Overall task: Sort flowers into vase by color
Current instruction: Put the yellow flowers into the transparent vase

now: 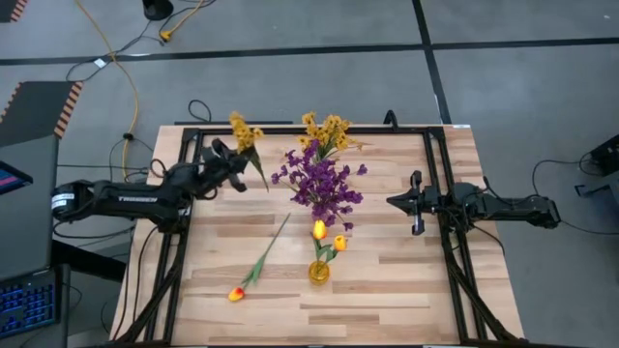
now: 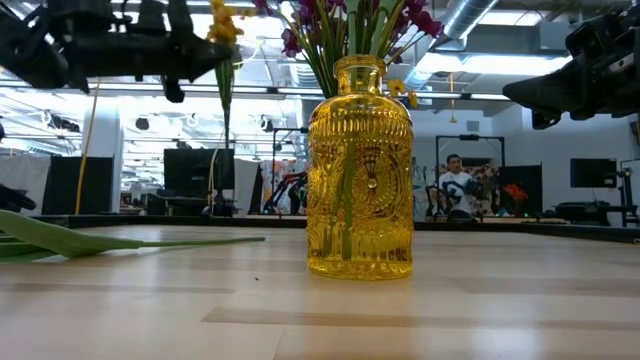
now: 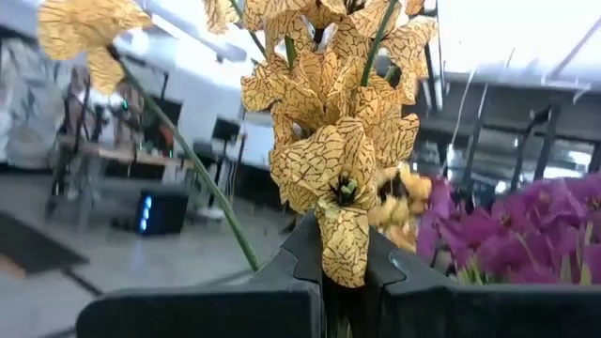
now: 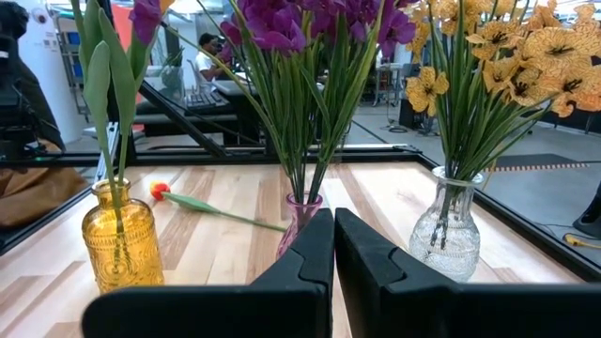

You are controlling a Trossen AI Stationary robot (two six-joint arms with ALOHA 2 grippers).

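My left gripper is over the table's far left part, shut on a spray of small yellow clustered blooms. My right gripper hovers shut and empty at the right, facing three vases. An amber vase holds two yellow-orange tulips. A pink vase holds purple blossoms. A clear vase holds yellow blooms. One more tulip lies flat on the table, left of the amber vase. My left gripper pinches the yellow spray's green stem between its two fingers, just below the blooms, coming level from the table's left. The lowest bloom hides the place of contact in the wrist view. The spray is lifted clear, its stem end hanging below.
A black frame rail runs around the table's top. Bare wood lies near the front edge and between the vases and my right gripper. Cables and a yellow cord lie on the floor beyond the far edge. A person sits far behind.
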